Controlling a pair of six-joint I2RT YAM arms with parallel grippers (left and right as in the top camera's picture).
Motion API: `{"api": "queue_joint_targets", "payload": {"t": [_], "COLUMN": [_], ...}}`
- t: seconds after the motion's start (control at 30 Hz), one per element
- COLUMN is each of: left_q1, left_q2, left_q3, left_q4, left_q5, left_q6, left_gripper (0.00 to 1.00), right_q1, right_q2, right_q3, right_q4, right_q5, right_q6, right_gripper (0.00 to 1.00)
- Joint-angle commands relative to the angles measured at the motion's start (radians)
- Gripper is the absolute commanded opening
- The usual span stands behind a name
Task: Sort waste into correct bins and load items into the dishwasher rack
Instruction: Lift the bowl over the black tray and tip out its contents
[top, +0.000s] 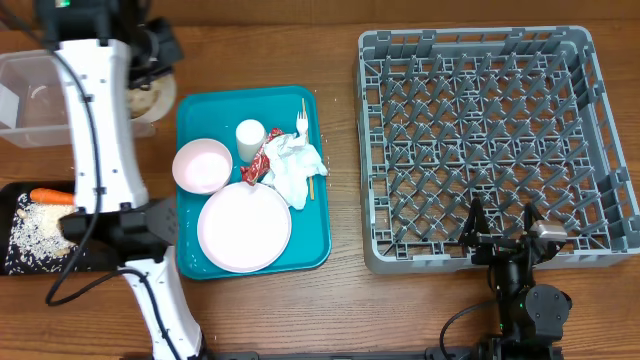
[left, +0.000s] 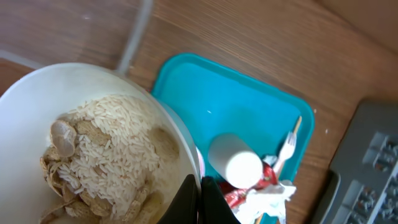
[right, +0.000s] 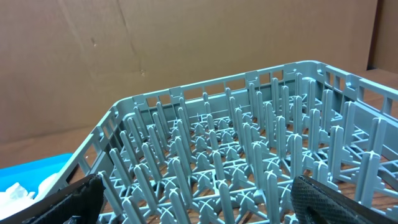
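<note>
Grip is the first care: the left claw (left: 200, 196) is closed on the rim of a white bowl (left: 28, 93), one finger inside and one outside. The bowl holds white rice (left: 112, 146) and beige food scraps (left: 62, 138) piled to one side. It is lifted, not resting on the surface.

The overhead view places it between the clear tub (top: 20, 135) and the teal tray (top: 312, 235). The black tray (top: 8, 205), lower on the same side, already carries rice and a carrot (top: 50, 196), so I judge the food belongs there.

To do this well, bring the bowl fully above the black tray first, then tip it slowly with the pinched edge high, so the load slides away from the fingers. Rice may stick, so a gentle shake can be needed. A thin rim can slip in such a pinch.

The right claw (top: 503, 228) waits wide open at the near wall of the dishwasher rack (top: 470, 40).
</note>
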Motion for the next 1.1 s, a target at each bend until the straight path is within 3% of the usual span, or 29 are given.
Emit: {"api": "queue_joint_targets", "payload": {"t": [0.0,0.2,0.37,0.77,1.07], "left_q1": [0.072,0.186,0.326,0.566,0.661], "left_q2": [-0.118,-0.293,-0.367,-0.369,-0.369], "left_q3": [-0.034,-0.259,-0.441,-0.834,-1.123], "left_q4": [-0.002,-0.002,-0.002,0.135,0.359], "left_q5": [0.039,-0.008,0.046,0.486,0.702], "left_q6": [0.006,0.008,0.019,0.277,0.351], "left_gripper": [0.04,0.04,0.04,0.04,0.04], "right_q1": [-0.005,-0.004,-0.005,-0.004,-0.005], "right_q2": [-0.010,-0.010,-0.010,-0.010,-0.010], "right_q3": [-0.011,-0.011,-0.011,-0.011,-0.011], "right_q4": [0.008,0.008,0.008,0.008,0.008], "right_q5": [0.010,0.010,0.010,0.010,0.010], "right_q6": [-0.004,-0.004,-0.004,-0.004,-0.004], "right_gripper": [1.00,1.00,1.00,1.00,1.00]}}
